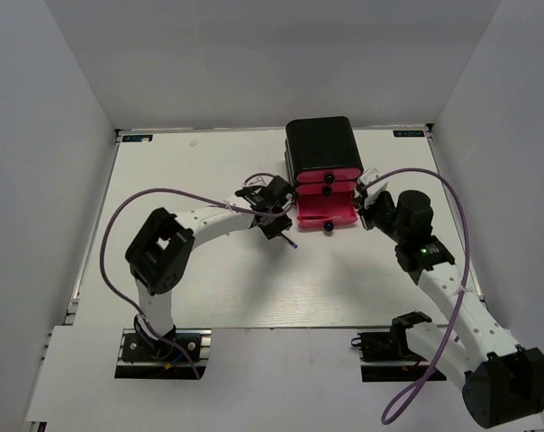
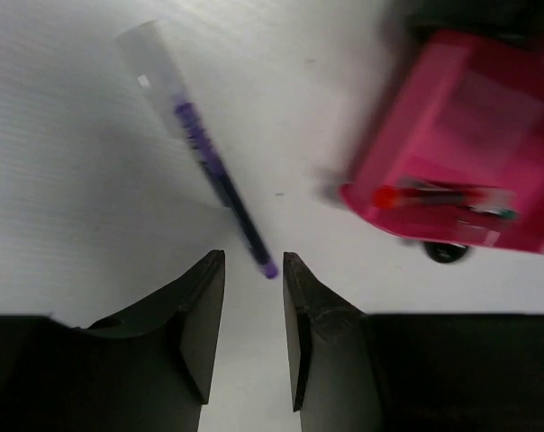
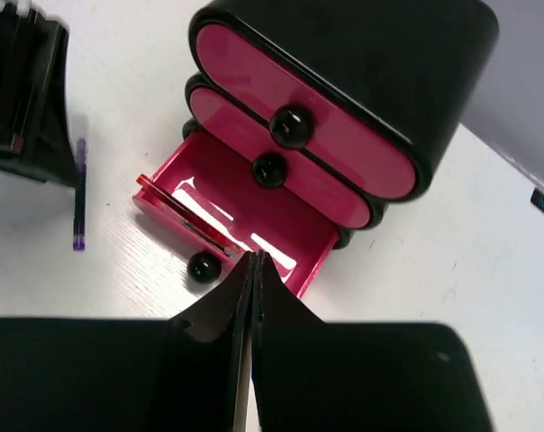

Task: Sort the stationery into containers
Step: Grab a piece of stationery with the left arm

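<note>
The black case holds three pink drawers; the bottom drawer is pulled out. A thin red pen lies inside it, also in the left wrist view. A purple pen lies on the table left of the drawer, also seen in the top view and the right wrist view. My left gripper is open just above the pen's near tip, not holding it. My right gripper is shut and empty, over the open drawer's right front edge. Other stationery is out of view.
The two upper drawers are closed, each with a black knob. The open drawer's knob sticks out toward me. The left gripper's body sits close to the drawer's left side. White walls enclose the table.
</note>
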`<state>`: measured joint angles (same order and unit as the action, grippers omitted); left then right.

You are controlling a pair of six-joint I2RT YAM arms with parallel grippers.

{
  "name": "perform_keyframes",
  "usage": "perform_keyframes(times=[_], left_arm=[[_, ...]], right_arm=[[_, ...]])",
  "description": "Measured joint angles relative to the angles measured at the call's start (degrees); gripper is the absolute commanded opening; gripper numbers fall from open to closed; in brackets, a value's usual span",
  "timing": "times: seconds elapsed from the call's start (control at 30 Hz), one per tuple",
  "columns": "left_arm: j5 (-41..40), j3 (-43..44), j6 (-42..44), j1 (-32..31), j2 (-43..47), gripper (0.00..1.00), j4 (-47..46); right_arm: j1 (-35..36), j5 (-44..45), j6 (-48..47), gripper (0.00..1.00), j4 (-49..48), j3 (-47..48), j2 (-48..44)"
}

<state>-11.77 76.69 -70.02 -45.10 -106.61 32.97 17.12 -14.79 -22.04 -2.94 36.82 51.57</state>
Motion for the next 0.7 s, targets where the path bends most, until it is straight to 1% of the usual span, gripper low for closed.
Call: perform_keyframes(times=[0.03,0.07,0.1,0.23,0.37,0.47,0.53,0.57,0.7], left_arm=[[0.07,0.48,-0.31,0.0,-1.22,0.43,1.62],[0.07,0.57,-0.61,0.0,-2.01,0.45,3.19],[0.07,0.57,-0.83,0.0,-2.49,0.5,4.81],[-0.28,0.83,-1.84,0.0,-2.51,0.59,8.76],[-0.87,2.84,-2.58,0.0,-2.86,0.61,11.43],[-1.09,7.63,-2.91,0.0,-5.4,0.64,12.98],[-1.14,8.87,-2.95,0.0,-6.49,0.65,13.11],[-1.11,9.14,-2.99,0.0,-6.97,0.69,13.09],[-1.16,10.25,-3.63,0.0,-9.11,0.69,14.91]], right_arm=[[-0.13,0.42,0.94,0.0,0.24,-0.7,-1.07],[-0.17,1.22,2.29,0.0,0.2,-1.9,-2.62],[-0.24,1.68,3.32,0.0,0.28,-3.15,-4.31],[-0.26,3.15,6.12,0.0,1.11,-5.33,-8.04],[-0.28,4.61,7.32,0.0,1.07,-5.66,-8.68],[-0.31,5.53,7.5,0.0,0.87,-6.47,-9.6],[-0.31,5.84,7.48,0.0,0.83,-7.17,-10.1],[-0.28,5.88,7.48,0.0,0.74,-7.48,-10.21],[-0.31,6.32,7.48,0.0,0.72,-7.82,-10.29]])
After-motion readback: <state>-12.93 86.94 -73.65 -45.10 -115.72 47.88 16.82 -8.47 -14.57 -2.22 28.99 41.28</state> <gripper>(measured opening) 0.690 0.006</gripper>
